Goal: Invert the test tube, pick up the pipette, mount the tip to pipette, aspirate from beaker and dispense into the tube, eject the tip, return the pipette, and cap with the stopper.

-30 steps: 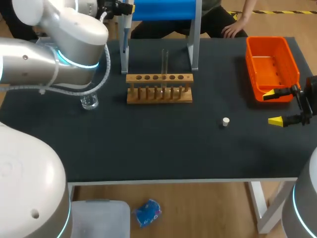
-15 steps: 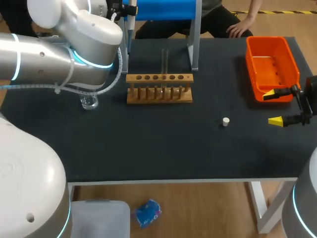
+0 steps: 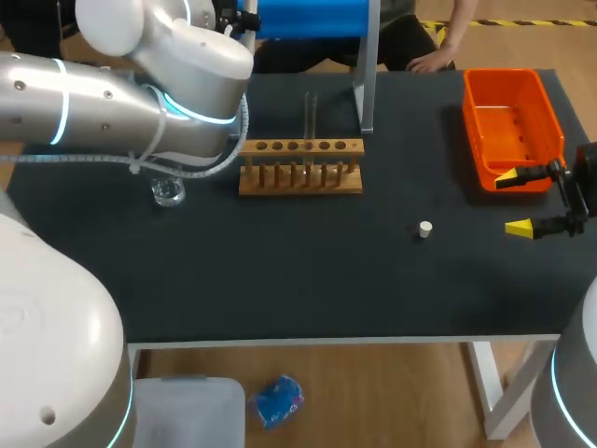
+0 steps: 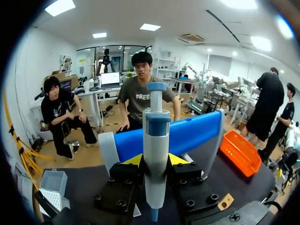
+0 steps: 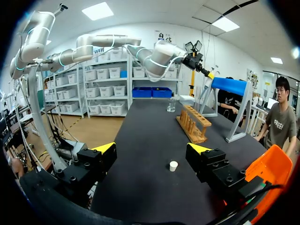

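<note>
My left gripper (image 4: 154,160) is shut on the grey-and-blue pipette (image 4: 156,140), which stands upright between its yellow tips just in front of the blue bar of the pipette stand (image 4: 192,133). In the head view that gripper (image 3: 241,17) is at the back of the table by the stand (image 3: 308,17). A clear test tube (image 3: 311,117) stands upright in the wooden rack (image 3: 298,168). The glass beaker (image 3: 168,192) sits left of the rack. The small white stopper (image 3: 425,229) lies on the mat. My right gripper (image 3: 518,203) hangs open beside the stopper (image 5: 173,165), nothing in it.
An orange bin (image 3: 511,126) stands at the back right, close behind my right gripper. A white tip box (image 4: 52,187) sits beside my left gripper. My left arm (image 3: 140,103) spans the back left, above the beaker.
My left arm has swung to the right and toward the back, carrying the pipette along the stand. The right arm, rack, tube and stopper have not moved.
</note>
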